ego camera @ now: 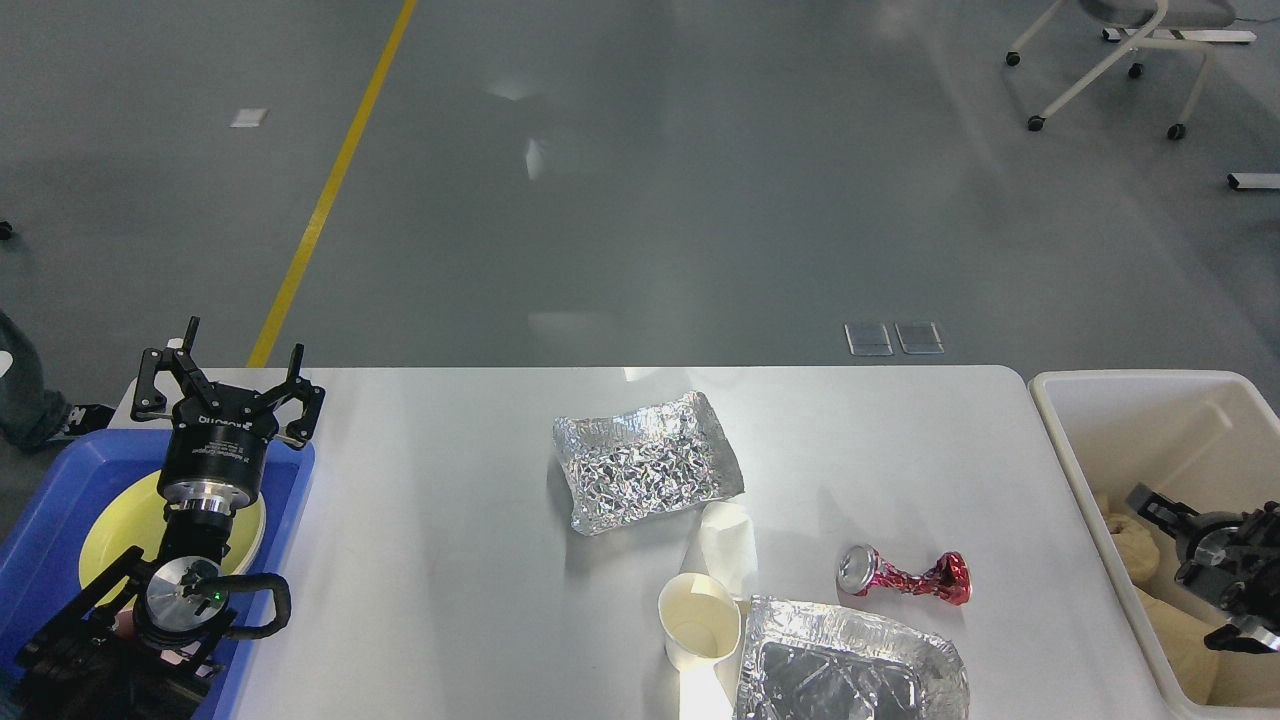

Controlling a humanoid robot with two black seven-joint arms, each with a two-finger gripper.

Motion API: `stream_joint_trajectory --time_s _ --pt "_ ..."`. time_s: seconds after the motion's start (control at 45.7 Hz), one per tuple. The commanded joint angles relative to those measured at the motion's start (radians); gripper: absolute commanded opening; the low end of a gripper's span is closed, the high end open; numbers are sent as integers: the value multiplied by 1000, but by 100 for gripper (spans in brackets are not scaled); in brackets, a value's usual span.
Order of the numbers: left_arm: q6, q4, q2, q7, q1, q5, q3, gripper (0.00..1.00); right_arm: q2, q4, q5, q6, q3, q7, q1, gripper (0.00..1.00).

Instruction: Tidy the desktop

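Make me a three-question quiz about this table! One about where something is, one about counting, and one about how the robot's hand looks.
1. Where does the crushed red can lie?
A. on the desktop
B. in the cream bin
C. in the blue tray

2. How many foil trays are on the desktop?
A. one
B. two
C. four

3. How is the left end effector?
A. shut on a cup
B. shut on the can
C. open, holding nothing

Answers:
1 A, the can rests on the white top beside the near foil tray.
2 B, that one and the crumpled foil tray mid-table.
3 C, its fingers are spread above the blue tray with nothing between them.
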Motion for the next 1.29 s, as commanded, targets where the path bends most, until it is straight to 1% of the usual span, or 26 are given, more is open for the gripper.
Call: stream_joint_trajectory --time_s 0.0,0.022,0.153,0.306,0.394,0.525,0.612,0.678,0.831,0.962,1.006,1.071,1.268 --pt "0 0 0 0 0 0 0 97 -79 150 -114 113 -66 -1 149 100" --pt "0 0 0 0 0 0 0 97 -96 195 -121 155 -125 -1 226 100" --pt "0 0 0 0 0 0 0 97 -120 356 -109 267 -305 -1 482 100" --pt "0 0 0 2 0 0 -1 97 -99 540 -63 413 -483 -1 768 100" --pt "0 0 0 2 0 0 -1 97 -57 603 -29 509 -537 -1 886 100" --pt "0 0 0 2 0 0 0 97 -30 680 -8 692 -552 -1 1068 100" --pt "0 0 0 0 2 0 0 97 -27 764 -8 768 -552 -3 1154 100" --pt "0 0 0 0 2 0 0 97 -11 842 -8 785 -552 -3 1203 100" --pt "0 0 0 0 2 0 0 97 12 1057 -11 779 -554 -5 1363 100" --pt "0 0 0 0 2 0 0 97 42 1192 -6 778 -554 -5 1495 100" --pt "0 0 0 0 2 0 0 97 55 1226 -3 778 -555 -5 1532 98" --pt "0 0 0 0 2 0 0 97 71 1258 -2 778 -555 -5 1565 97" --pt "0 0 0 2 2 0 -1 97 102 1256 20 776 -557 -5 1573 97"
